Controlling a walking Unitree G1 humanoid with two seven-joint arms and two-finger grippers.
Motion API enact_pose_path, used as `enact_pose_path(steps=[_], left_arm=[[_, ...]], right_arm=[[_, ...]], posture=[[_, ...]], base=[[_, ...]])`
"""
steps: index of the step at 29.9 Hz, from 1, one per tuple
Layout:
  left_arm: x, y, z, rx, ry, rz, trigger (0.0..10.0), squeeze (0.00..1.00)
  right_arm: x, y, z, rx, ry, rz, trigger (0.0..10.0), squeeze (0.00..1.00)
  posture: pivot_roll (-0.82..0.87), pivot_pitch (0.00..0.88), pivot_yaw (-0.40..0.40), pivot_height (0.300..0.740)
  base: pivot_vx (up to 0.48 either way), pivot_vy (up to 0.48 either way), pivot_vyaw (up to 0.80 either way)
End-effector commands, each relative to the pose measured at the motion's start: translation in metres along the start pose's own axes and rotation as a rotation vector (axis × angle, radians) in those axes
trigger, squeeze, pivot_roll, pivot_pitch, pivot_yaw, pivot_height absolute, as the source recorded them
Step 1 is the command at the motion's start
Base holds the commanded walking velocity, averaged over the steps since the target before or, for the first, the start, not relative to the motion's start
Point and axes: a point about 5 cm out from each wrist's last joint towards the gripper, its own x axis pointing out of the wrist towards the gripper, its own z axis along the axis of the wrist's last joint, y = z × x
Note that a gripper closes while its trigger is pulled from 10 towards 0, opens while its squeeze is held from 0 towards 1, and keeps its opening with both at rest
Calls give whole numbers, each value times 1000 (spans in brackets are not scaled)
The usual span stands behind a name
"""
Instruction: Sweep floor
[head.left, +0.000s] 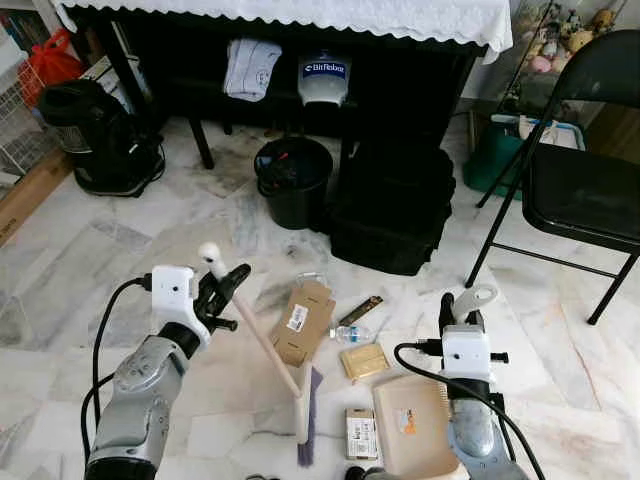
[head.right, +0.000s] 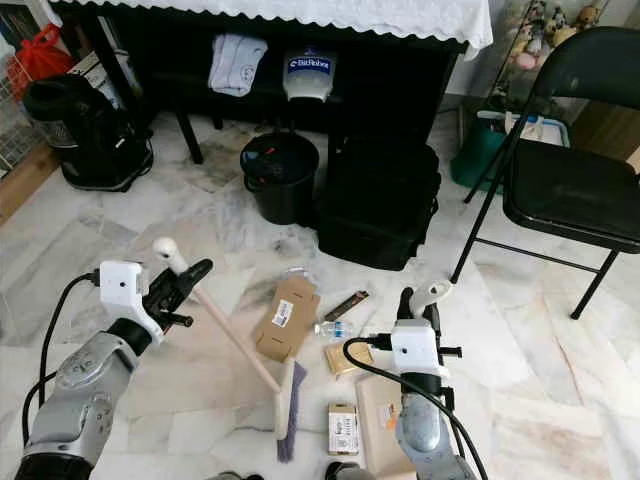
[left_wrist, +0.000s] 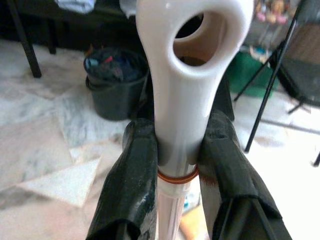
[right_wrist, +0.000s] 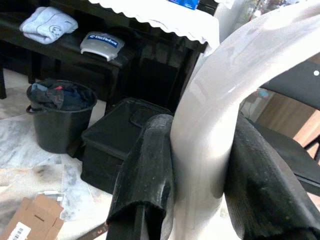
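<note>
The right gripper (head.left: 470, 305) fingers are closed on the dustpan (head.left: 415, 425) handle. The left gripper (head.left: 222, 283) clamps the broom (head.left: 262, 345), whose bristles touch the floor (head.left: 90, 260) beside the cardboard box (head.left: 303, 320). A wide sweep may scatter litter under the black bag (head.left: 390, 215).

White-handled broom (head.left: 268, 350) — black bucket (head.left: 293, 182)

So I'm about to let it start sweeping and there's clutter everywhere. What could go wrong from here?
1. The brush sits right beside the cardboard box and small bottle; a stroke may scatter them instead of gathering them.
2. The left gripper holds the broom only at the handle's very tip, so the head could twist or wander.
3. The dustpan the right gripper holds is close to the brush, leaving little room for strokes.
</note>
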Motion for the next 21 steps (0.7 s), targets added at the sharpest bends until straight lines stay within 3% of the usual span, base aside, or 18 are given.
enact_pose_path(steps=[1, 7, 12, 18, 19, 21], left_arm=[[-8, 4, -17, 42, 117, -1, 10000, 0], [-11, 6, -20, 109, 167, -60, 10000, 0], [-12, 17, -17, 175, 161, -45, 10000, 0], [-18, 3, -22, 30, 197, -177, 10000, 0], [-17, -3, -18, -75, 169, -206, 10000, 0], [-15, -4, -15, -112, 138, -194, 10000, 0]], right_arm=[[-13, -1, -16, -47, 79, 32, 10000, 0], [-9, -3, -15, -48, 68, 27, 10000, 0], [-7, -4, -14, -48, 66, 22, 10000, 0], [-6, -5, -15, -43, 73, 14, 10000, 0], [-5, -5, -15, -39, 77, 8, 10000, 0], [-5, -6, -15, -36, 80, 6, 10000, 0]], posture=[[32, 186, 8, 740], [31, 179, 8, 740], [30, 167, 7, 740], [31, 158, 8, 740], [31, 155, 7, 740], [31, 155, 6, 740]], base=[[0, 0, 0], [0, 0, 0], [0, 0, 0], [0, 0, 0], [0, 0, 0], [0, 0, 0]])
